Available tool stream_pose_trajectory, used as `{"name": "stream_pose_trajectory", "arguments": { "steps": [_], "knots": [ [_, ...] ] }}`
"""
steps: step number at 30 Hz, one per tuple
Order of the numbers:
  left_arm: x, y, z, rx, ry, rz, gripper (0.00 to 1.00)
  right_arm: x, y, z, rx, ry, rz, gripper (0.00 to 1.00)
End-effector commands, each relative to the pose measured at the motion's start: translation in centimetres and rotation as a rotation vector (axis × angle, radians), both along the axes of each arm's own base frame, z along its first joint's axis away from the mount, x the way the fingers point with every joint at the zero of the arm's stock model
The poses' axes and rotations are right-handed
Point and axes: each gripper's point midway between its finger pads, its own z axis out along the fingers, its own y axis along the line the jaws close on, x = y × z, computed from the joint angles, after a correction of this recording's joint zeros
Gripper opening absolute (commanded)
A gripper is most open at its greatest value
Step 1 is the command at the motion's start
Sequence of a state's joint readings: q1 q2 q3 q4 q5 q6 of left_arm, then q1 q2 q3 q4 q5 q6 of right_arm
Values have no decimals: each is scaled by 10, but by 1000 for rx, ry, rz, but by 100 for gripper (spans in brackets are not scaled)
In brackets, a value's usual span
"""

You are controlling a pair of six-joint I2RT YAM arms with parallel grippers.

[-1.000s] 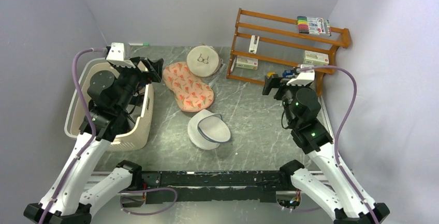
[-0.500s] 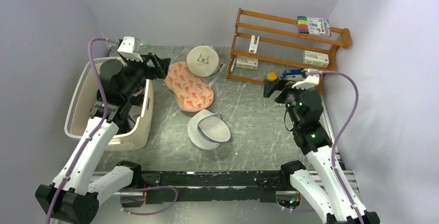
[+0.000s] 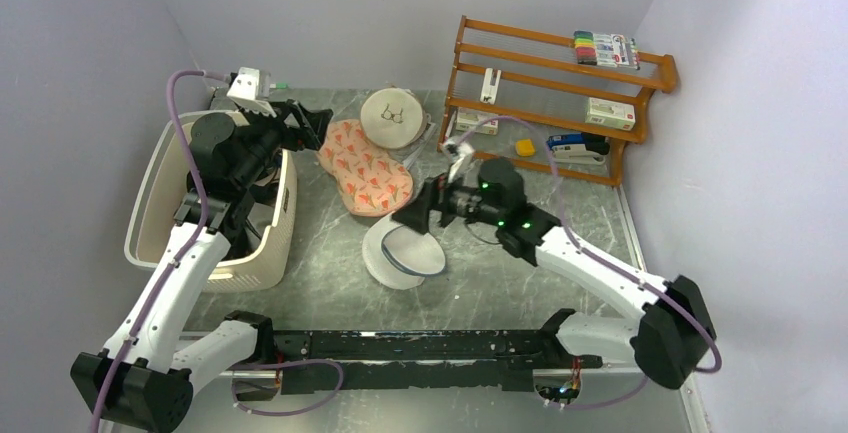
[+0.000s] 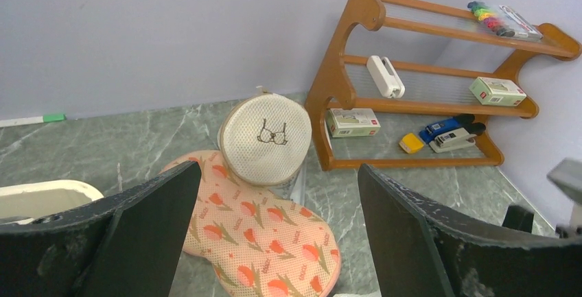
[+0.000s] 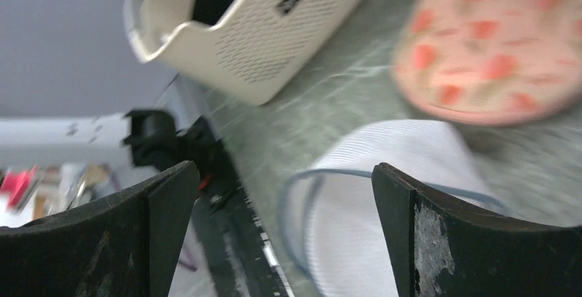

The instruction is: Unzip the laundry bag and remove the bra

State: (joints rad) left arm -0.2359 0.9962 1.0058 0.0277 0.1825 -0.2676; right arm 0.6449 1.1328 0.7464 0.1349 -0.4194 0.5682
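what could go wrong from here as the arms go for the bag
1. The open right gripper hangs over the white domed item, not the bag, so it could close on the wrong thing.
2. The bag's near end lies close against that domed item, so tugging the bag may drag it along.
3. No zip pull shows in any view, so the open left gripper, up by the basket, may pinch only fabric.

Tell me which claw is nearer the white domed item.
Right. The right claw hovers at the white domed item; the left claw is away by the basket.
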Motion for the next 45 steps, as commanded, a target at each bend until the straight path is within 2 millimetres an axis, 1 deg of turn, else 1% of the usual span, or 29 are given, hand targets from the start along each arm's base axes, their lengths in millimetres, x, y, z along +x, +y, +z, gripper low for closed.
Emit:
{"name": "stream_pose_trajectory", "arguments": {
  "steps": [1,4,6,7,10,15,16,19,21,24,25,27,30,32,36,38,41,43,45],
  "knots": [
    [1,4,16,-15,-51,8,96,-60,63,51,110,-121,308,100],
    [2,7,15,-12,-49,30,97,-95,93,56,109,-150,445,100],
    [3,10,15,-13,-48,45,96,-114,110,54,98,-154,516,100],
    [3,12,15,-13,-50,54,96,-121,118,52,92,-152,540,100],
    [3,15,15,-15,-54,74,97,-132,137,33,59,-119,572,100],
    [5,21,12,-17,-49,108,97,-138,153,-13,-28,-39,581,100],
    [5,22,13,-18,-49,115,97,-138,159,-17,-40,-29,576,100],
    [5,24,12,-18,-50,122,97,-136,169,-42,-115,28,560,100],
    [5,24,12,-19,-49,124,96,-132,172,-65,-186,59,547,100],
    [6,24,11,-18,-45,125,97,-116,169,-101,-325,75,470,100],
    [6,24,10,-17,-42,126,97,-108,166,-109,-373,67,430,100],
    [8,24,9,-15,-36,127,96,-88,154,-125,-474,64,311,100],
    [8,24,9,-14,-35,129,96,-60,130,-137,-591,56,119,100],
    [8,24,8,-13,-37,129,97,-50,113,-143,-659,61,49,100],
    [7,24,9,-14,-39,126,96,-28,78,-156,-736,115,-68,100],
    [8,23,7,-12,-34,124,96,-17,54,-163,-769,146,-130,100],
    [9,23,6,-10,-29,121,96,1,17,-168,-777,213,-217,100],
    [9,22,6,-11,-27,117,96,15,-13,-171,-787,255,-295,100],
    [10,22,5,-12,-26,116,96,29,-44,-168,-799,271,-384,100]
  ]
}}
